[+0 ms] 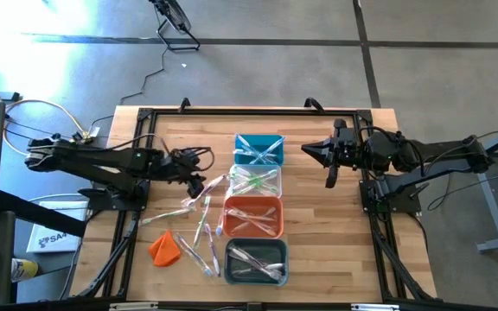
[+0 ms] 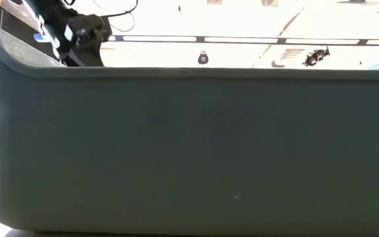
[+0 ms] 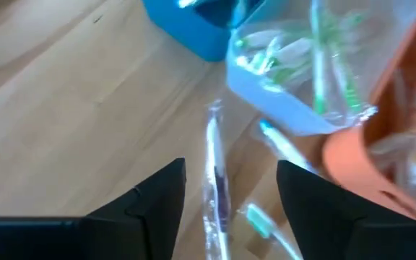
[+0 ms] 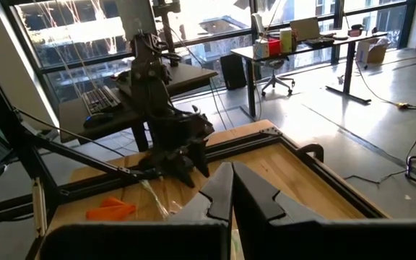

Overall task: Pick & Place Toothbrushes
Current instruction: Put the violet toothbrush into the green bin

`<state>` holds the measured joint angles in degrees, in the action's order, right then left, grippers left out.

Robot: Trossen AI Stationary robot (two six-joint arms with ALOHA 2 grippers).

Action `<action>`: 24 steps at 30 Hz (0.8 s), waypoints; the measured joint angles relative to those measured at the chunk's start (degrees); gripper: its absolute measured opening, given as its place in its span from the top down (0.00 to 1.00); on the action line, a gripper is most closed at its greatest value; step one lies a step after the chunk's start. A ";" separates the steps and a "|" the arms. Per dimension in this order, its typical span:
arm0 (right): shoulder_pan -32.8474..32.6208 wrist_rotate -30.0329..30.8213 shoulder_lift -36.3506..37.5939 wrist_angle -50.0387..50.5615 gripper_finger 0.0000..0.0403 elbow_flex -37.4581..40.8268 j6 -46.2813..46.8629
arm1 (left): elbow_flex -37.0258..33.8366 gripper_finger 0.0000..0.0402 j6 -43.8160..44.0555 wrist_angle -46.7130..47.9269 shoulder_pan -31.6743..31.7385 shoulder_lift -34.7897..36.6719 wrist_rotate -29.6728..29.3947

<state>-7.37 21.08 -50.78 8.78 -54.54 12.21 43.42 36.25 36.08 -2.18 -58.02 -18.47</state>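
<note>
Several pale toothbrushes lie loose on the wooden table, left of a row of bins. My left gripper hangs open just above them. In the left wrist view its two fingers stand on either side of a clear toothbrush with a purple part, which lies flat on the wood; I see no touch. Other toothbrushes lie in the teal bin, clear bin, orange bin and grey bin. My right gripper is shut and empty, to the right of the bins.
A small orange cloth-like lump lies at the table's near left. The four bins stand in a line from far to near down the table's middle. The grey bin's wall fills the low view. Bare wood lies right of the bins.
</note>
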 joint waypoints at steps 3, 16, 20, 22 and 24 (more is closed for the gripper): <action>0.00 0.00 0.00 0.35 0.99 0.00 0.01 | 0.00 0.46 0.00 -0.20 1.74 -2.73 0.03; 0.02 -0.01 -0.01 1.30 0.99 0.00 0.00 | 0.00 0.46 -4.52 -7.00 10.29 -12.70 11.35; 0.02 0.00 -0.02 1.43 0.99 0.00 0.02 | 0.00 0.46 -4.57 -6.79 10.47 -15.01 11.27; 0.00 -0.02 -0.02 1.46 0.99 0.00 0.00 | 0.00 0.46 -4.85 -6.99 10.45 -16.10 10.76; 0.00 0.00 -0.02 1.46 0.99 0.00 0.00 | 0.00 0.46 -4.96 -6.91 10.43 -17.37 10.75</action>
<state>-7.38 21.08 -50.81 10.24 -54.54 12.21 43.42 31.29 29.17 8.25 -75.39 -7.73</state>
